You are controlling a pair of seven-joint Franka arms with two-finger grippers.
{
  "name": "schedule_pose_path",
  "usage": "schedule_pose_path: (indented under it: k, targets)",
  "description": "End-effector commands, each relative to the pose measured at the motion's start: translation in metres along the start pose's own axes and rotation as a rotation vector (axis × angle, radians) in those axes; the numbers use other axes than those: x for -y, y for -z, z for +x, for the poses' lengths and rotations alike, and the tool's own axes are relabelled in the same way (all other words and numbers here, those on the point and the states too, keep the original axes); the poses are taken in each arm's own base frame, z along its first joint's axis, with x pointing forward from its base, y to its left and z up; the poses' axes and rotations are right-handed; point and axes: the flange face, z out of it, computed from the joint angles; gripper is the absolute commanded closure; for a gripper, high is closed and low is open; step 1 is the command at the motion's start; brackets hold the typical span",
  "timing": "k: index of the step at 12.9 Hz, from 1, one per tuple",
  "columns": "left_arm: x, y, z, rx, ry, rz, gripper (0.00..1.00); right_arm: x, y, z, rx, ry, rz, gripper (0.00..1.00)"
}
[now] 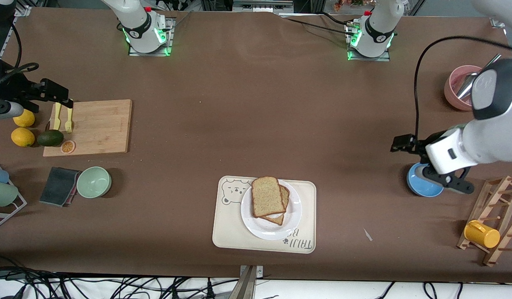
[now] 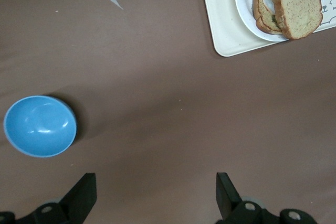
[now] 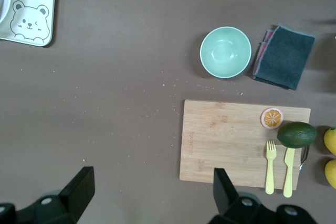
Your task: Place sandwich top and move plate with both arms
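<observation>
The right gripper [image 1: 63, 101] hangs over the edge of the bamboo cutting board [image 1: 98, 124] at the right arm's end of the table, its jaws spread wide and holding nothing; its own wrist view shows the two fingertips [image 3: 84, 182] parted, one above bare brown table [image 1: 247, 104], the other above the board's edge; on that board lie a yellow fork [image 1: 69, 120] and a yellow knife [image 1: 57, 116] side by side, with an orange slice [image 1: 68, 146] at the board's corner nearer the front camera; an avocado [image 1: 50, 138] rests against the board's edge, two lemons [image 1: 23, 137] just beside it; nearer the camera sit a dark folded cloth [image 1: 58, 185] and a pale green bowl [image 1: 93, 181], touching or nearly so.

Near the middle of the table's front edge lies the cream tray [image 1: 231, 232] with a bear drawing; the white plate [image 1: 291, 216] sits on it; the sandwich top [image 1: 266, 196] lies on the plate, stacked askew on a lower slice [image 1: 284, 198] whose corners show past it; it is well apart from both sets of jaws.

The left gripper [image 1: 399, 143] hovers at the left arm's end, jaws released and empty; the blue bowl [image 1: 418, 182] is partly under its wrist; a pink bowl [image 1: 455, 89] stands close to the table's corner; a yellow mug [image 1: 481, 234] hangs on a wooden rack [image 1: 503, 207].
</observation>
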Motion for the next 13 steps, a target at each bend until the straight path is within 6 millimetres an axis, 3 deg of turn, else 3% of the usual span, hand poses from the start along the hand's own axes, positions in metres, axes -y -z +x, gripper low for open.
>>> schedule_pose_path:
  k: [1,3,5,8,13]
  targets:
    - [-0.003,0.028,-0.024,0.001,0.019,0.072,0.00,-0.001,0.004,-0.003,-0.008,0.016,-0.014,0.00]
    - [-0.003,0.044,-0.045,-0.009,0.034,0.095,0.00,0.001,0.004,-0.004,-0.005,0.017,-0.015,0.00]
    - [0.008,0.043,-0.073,0.001,0.073,0.104,0.00,0.002,0.007,-0.006,-0.003,0.022,-0.016,0.00]
    - [0.006,0.054,-0.119,-0.059,0.096,0.130,0.00,0.003,0.010,-0.004,-0.018,0.024,-0.018,0.00]
    - [0.004,0.050,-0.135,-0.060,0.224,0.125,0.00,0.003,0.012,-0.004,-0.032,0.011,-0.021,0.00]
